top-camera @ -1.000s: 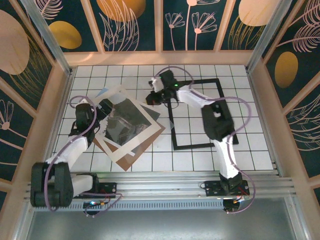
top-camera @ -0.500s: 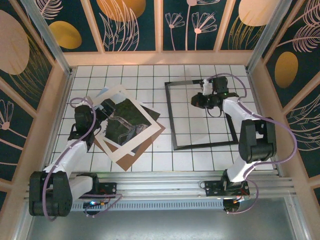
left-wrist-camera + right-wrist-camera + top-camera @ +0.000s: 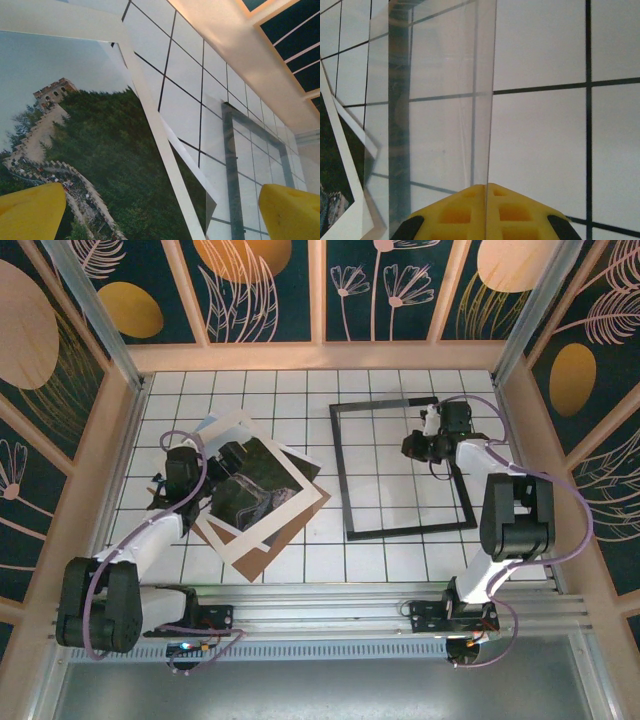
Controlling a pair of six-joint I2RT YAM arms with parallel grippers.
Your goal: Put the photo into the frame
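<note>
Photo: the photo (image 3: pixel 95 150) lies left of centre in the top view, bordered by a white mat (image 3: pixel 159 145), apart from the frame (image 3: pixel 341 470)
Handling: thin, limp, easily creased; take a free edge
Left gripper (image 3: pixel 160 215): spread above it
Right gripper (image 3: pixel 486 189): pinching a clear pane (image 3: pixel 445 100)
Hidden: you cannot see all of the photo's edges

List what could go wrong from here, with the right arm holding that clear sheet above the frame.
1. The right jaws pinch the clear pane along one edge only. It could slip or swing and strike the frame.
2. The white mat lies across the photo, and the left jaws are open over both. A grab here might catch the mat instead, or crease the print.
</note>
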